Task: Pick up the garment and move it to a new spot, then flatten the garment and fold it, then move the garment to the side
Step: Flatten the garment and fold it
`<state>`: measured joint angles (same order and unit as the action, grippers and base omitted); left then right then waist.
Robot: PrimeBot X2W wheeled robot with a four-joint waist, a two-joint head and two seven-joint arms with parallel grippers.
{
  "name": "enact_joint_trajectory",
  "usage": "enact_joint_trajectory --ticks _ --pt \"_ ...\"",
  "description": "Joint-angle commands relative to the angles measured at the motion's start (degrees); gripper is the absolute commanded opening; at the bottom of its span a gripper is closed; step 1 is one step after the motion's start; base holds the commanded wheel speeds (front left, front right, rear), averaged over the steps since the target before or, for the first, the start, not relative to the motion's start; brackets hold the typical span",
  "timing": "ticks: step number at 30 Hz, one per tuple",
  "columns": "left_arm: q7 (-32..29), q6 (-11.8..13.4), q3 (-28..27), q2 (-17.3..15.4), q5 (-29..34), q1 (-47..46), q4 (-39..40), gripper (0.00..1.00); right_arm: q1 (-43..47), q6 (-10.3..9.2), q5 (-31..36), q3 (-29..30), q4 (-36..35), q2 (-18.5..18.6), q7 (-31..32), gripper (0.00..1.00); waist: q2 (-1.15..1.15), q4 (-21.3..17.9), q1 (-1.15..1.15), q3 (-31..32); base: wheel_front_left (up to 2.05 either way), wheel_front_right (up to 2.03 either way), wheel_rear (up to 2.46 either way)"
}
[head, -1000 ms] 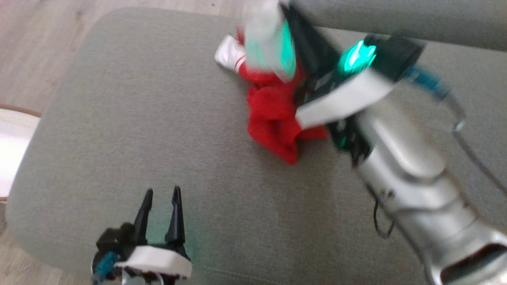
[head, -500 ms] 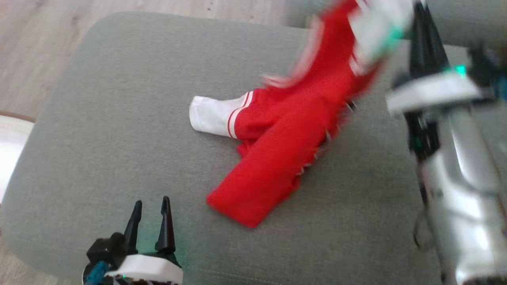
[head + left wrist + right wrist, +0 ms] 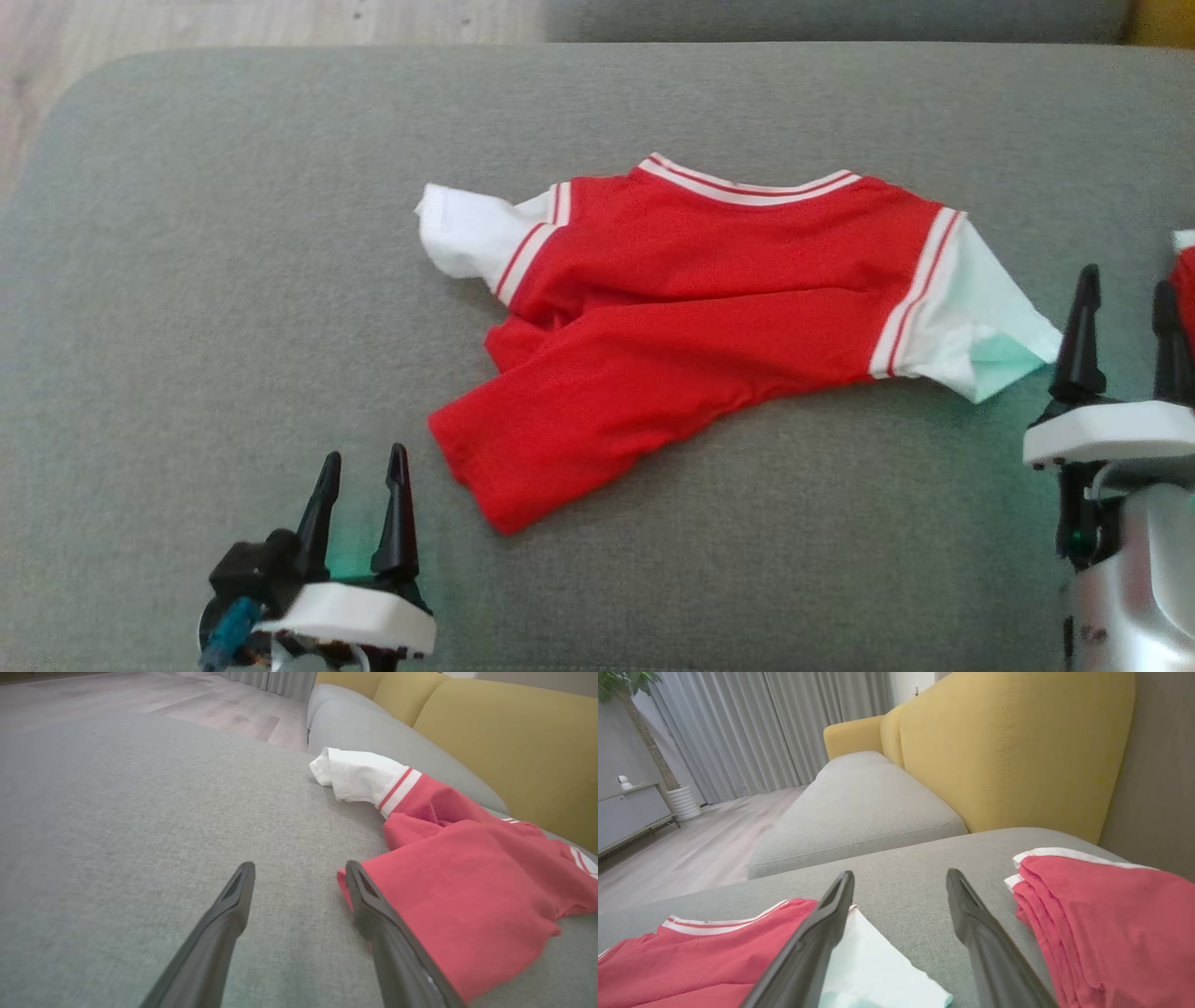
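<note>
Step in hand: flattening, by my judgement. The shirt (image 3: 709, 280) is set down on the grey cushion (image 3: 233, 280) but is neither smooth nor folded.
Shirt: it lies across the middle of the cushion, collar toward the far side and a white sleeve at each end.
Creases: the body is rumpled and doubled over on its left half. The hem corner (image 3: 485, 467) trails toward the near left.
My left pincer (image 3: 365, 455): spread and holding nothing, low at the near left, with its right finger just beside that hem corner.
My right pincer (image 3: 1124, 278): spread and holding nothing, just to the right of the right sleeve (image 3: 971, 317).
Neighbour: a pile of folded red clothes (image 3: 1101, 924) sits close on the right of my right pincer.
Next move: I think each pincer needs a grip on the lower hem, one corner each, to draw the cloth toward the near side until the doubled part opens out.
Care: take only one layer at the left corner, and keep my right pincer away from the folded pile.
</note>
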<state>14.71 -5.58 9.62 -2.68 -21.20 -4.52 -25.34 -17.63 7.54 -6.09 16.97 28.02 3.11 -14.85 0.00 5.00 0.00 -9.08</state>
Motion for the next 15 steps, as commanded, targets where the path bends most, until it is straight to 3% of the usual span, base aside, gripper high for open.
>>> enact_joint_trajectory --ticks 1,9,15 --pt "0.29 -0.19 -1.22 -0.20 0.00 -1.95 1.25 1.00 0.38 -0.05 0.56 -1.92 -2.82 -0.01 -0.15 1.00 0.00 -0.88 0.00 0.31 0.00 0.00 0.00" --pt "0.29 -0.04 -0.74 -0.20 -1.63 -2.66 -1.71 1.00 4.82 -0.05 -4.79 -10.57 -4.61 -0.22 -0.15 1.00 0.00 -2.69 0.00 0.59 0.00 0.00 0.00" --pt "0.29 -0.98 0.97 -0.20 -4.76 -4.33 -5.23 1.00 5.71 -0.05 -5.42 -13.17 -4.87 -0.23 -0.15 1.00 0.00 -3.14 0.00 0.09 0.00 0.00 0.00"
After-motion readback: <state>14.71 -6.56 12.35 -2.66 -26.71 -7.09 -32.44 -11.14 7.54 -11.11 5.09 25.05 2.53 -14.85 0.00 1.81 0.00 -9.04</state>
